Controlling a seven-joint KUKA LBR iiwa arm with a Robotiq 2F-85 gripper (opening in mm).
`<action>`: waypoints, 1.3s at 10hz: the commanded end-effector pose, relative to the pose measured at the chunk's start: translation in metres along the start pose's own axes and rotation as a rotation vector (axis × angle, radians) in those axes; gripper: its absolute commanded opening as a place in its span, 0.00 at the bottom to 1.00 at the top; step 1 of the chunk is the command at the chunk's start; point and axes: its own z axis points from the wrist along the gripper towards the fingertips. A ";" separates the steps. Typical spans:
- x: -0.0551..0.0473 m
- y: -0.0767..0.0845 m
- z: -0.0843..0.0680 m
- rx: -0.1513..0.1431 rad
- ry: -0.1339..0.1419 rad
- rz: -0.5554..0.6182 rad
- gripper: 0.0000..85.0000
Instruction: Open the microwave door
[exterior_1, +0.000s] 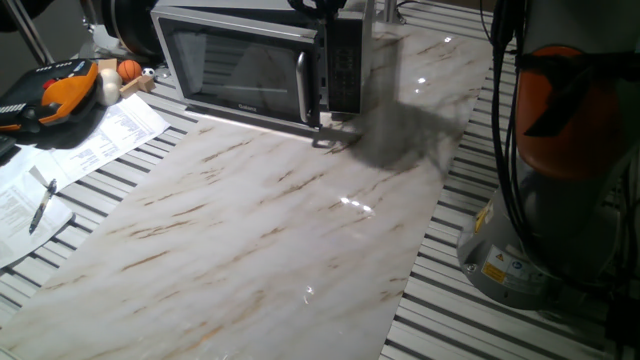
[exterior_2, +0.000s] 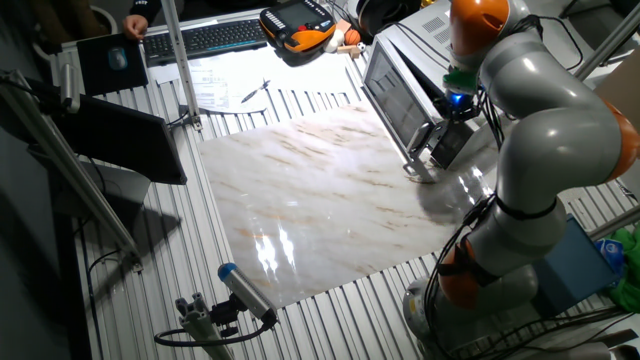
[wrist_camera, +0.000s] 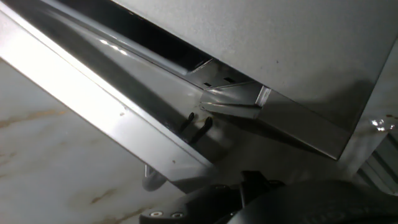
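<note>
The microwave (exterior_1: 260, 60) sits at the far edge of the marble tabletop (exterior_1: 270, 230), front facing out across the slab. The microwave door (exterior_1: 235, 62) looks slightly ajar: in the other fixed view the panel stands angled off the body, and the hand view shows a dark gap between door edge and casing. That is a judgement; how wide it stands cannot be read. The bar handle (exterior_1: 305, 88) is on the door's keypad side, so the arm comes in from there. The gripper (exterior_2: 432, 140) hangs at the top of that front corner, by the keypad panel (exterior_1: 345, 65), probably to hook or push the door's free edge. Finger spread cannot be told; the fingers are dark and hidden in all 3 views. Papers and a pen (exterior_1: 42, 205) lie well apart, off the door's swing path.
</note>
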 end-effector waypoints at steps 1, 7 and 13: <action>-0.002 0.004 0.000 -0.031 -0.008 0.031 0.00; -0.002 0.031 0.000 -0.081 0.003 0.165 0.00; 0.025 0.075 0.015 -0.152 0.008 0.450 0.00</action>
